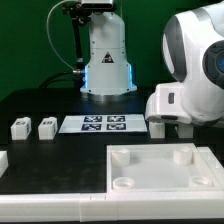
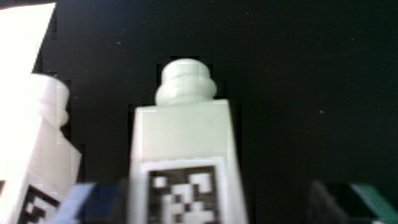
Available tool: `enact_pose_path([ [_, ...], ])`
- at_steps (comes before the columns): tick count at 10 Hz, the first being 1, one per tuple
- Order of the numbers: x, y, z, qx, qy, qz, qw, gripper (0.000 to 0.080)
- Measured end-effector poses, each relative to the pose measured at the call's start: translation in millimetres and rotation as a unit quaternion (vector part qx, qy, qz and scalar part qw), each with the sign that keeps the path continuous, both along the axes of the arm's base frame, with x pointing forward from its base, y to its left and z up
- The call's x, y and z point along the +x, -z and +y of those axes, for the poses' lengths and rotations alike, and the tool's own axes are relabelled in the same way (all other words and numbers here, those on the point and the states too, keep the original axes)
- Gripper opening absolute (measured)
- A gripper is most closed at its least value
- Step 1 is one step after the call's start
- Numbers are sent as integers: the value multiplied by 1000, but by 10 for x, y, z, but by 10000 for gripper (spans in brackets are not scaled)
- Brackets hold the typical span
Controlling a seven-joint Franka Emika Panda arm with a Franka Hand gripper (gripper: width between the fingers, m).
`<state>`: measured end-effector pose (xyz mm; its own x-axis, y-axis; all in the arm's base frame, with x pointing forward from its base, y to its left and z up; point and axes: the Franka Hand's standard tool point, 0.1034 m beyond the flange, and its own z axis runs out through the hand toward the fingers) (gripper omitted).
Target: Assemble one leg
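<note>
In the wrist view a white leg [image 2: 183,135] lies on the black table, with a rounded screw tip [image 2: 185,80] and a black-and-white marker [image 2: 187,190] on its face. A second leg [image 2: 36,140] lies right beside it. My gripper [image 2: 217,203] is open and straddles the marked leg: one finger [image 2: 93,203] is close to its side, the other [image 2: 349,197] stands well apart. In the exterior view the gripper [image 1: 164,127] is low over the table by the marker board's end, hiding those legs. Two more legs [image 1: 20,128] [image 1: 47,127] lie at the exterior view's left.
The marker board [image 1: 105,124] lies mid-table. The large white tray-like part with corner sockets [image 1: 150,185] sits in front. Another white part [image 1: 3,160] shows at the exterior view's left edge. The robot base [image 1: 106,65] stands at the back.
</note>
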<state>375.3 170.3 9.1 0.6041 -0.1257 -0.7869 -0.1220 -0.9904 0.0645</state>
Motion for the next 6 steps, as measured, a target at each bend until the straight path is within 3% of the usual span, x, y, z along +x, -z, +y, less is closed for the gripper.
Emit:
enact_pose_path([
  [1, -1, -2, 1, 0, 0, 0, 1000, 366],
  [2, -1, -2, 1, 0, 0, 0, 1000, 290],
  [6, 24, -14, -10, 1, 0, -1, 1000, 290],
])
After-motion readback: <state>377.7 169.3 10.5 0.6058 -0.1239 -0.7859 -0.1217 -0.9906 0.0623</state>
